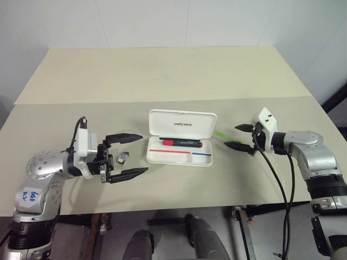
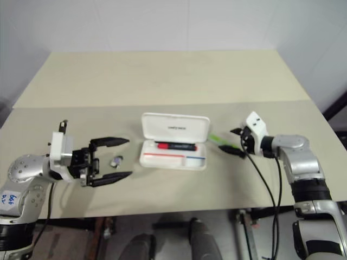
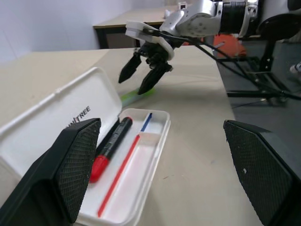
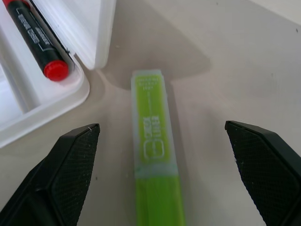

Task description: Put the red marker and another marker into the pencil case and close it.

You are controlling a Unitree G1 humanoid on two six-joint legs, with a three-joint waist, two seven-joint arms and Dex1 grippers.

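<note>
Pencil case (image 1: 181, 136) lies open at the middle of the tabletop (image 1: 162, 76), its lid tilted back toward the far side and its tray facing up. To the left, the left gripper (image 1: 129, 154) is held level just above the tabletop, pointing right toward the case, jaws spread wide with nothing between them. A small grey-silver lump (image 1: 123, 157) sits on the tabletop in the gap of those jaws, though I cannot tell whether it touches either finger. Bare tabletop separates the left fingertips from the case's left end.

Inside the tray, the red marker (image 1: 181, 143) lies lengthwise near the hinge side, red cap toward the left. A thin red stripe and a short blue stripe run along the tray floor in front of it; a thin black pen lies between the marker and the hinge, and the rest of the tray is bare white.

Just off the case's right end, the green marker (image 4: 154, 155) lies flat on the tabletop, angled away from the case's corner and apart from it. The right gripper (image 1: 240, 137) points left and slightly downward at it, jaws wide, one finger on each side of the marker's far end without gripping it. Open tabletop stretches beyond the case and along the near edge.
</note>
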